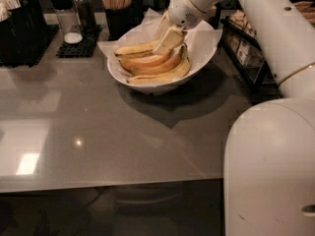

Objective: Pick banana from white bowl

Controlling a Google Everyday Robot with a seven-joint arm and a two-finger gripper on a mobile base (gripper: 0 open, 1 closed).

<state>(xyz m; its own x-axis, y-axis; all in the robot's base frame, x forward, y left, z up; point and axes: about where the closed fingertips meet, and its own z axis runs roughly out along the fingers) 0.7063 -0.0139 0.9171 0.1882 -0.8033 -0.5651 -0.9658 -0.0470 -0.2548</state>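
The white bowl, lined with crinkled white paper, stands at the back middle of the grey table. Three bananas are in it. My gripper reaches down into the bowl from the upper right and is shut on the right end of the banana. This is the straighter yellow one, and it is held nearly level just above the other two. An orange banana and a paler curved banana lie below it in the bowl.
A black mat with shakers and a holder of wooden sticks stand behind the bowl on the left. A dark bin is at the far left. A dark rack stands on the right. My white arm and base fill the lower right.
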